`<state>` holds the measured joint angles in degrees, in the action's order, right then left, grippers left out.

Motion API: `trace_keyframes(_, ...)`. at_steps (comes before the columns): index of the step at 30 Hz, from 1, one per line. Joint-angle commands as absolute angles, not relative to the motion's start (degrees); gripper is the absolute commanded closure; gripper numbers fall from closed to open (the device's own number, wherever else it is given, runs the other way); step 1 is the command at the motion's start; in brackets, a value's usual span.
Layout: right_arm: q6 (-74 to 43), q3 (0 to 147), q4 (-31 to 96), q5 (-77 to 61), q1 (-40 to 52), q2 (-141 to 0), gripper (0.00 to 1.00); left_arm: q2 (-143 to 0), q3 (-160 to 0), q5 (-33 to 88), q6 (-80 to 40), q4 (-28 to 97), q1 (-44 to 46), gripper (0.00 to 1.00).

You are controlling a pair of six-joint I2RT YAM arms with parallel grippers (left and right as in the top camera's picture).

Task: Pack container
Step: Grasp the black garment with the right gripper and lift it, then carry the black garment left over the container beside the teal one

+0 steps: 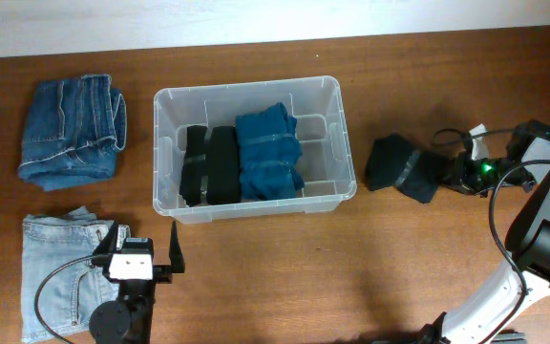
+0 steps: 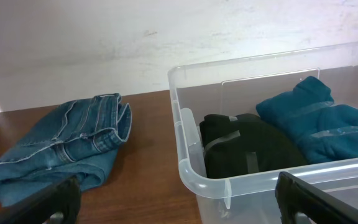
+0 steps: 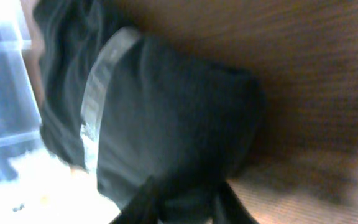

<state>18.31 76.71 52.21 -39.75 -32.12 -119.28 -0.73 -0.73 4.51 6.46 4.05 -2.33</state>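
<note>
Denim first, far left of the wooden table [image 1: 256, 287]: two folded pairs, dark denim jeans [image 1: 70, 134] at the back and pale denim jeans [image 1: 60, 272] at the front.

Left arm sits low at the table's front edge, partly over the pale pair, with its wrist aimed at the far wall. Left gripper [image 1: 137, 244] is spread wide and holds nothing. In its wrist view one finger shows in each bottom corner, with the container's near corner between them.

Container [image 1: 246, 88] is one clear bin at mid-table, upright, just beyond the left gripper. Inside it, a black bundle [image 1: 208, 164] lies on the left, seemingly two rolls side by side. One teal bundle [image 1: 268, 153] lies against it on the right, and the right end of the bin is bare.

One loose black bundle [image 1: 399, 164] with a grey band lies on the table just right of the container.

Right arm rises from the front right corner, bends, and reaches left with the wrist low. Right gripper [image 1: 452, 172] is drawn narrow on that bundle's right edge, with dark cloth between its fingers [image 3: 145, 199]; that wrist view is blurred.
</note>
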Motion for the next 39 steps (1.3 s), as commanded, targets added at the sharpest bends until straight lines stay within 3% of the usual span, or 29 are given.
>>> trace_keyframes(1, 19.0, 76.5, 52.3, -41.5, -32.2, -119.7, 0.92, -0.4, -0.5, 5.1, 7.0, 4.2, -2.4, 0.01)
trace_keyframes(3, 17.0, 77.0, 52.3, -42.3, -32.3, -119.7, 0.96, -0.4, -0.5, 5.1, 7.0, 4.1, -2.4, 0.01)
trace_keyframes(12, 13.2, 84.6, 56.9, -51.8, -32.3, -119.6, 0.96, -0.4, -0.5, 5.1, 7.0, 4.1, -2.4, 0.01)
trace_keyframes(26, 18.0, 110.6, 81.3, -63.9, -30.6, -116.0, 0.96, -0.4, -0.5, 5.1, 7.0, 4.1, -2.4, 0.01)
trace_keyframes(34, 17.8, 125.4, 90.8, -63.6, -19.3, -110.6, 0.96, -0.4, -0.5, 5.1, 7.0, 4.1, -2.4, 0.01)
trace_keyframes(39, 8.6, 130.5, 89.3, -49.6, -7.5, -109.7, 0.96, -0.4, -0.5, 5.1, 7.0, 4.2, -2.4, 0.01)
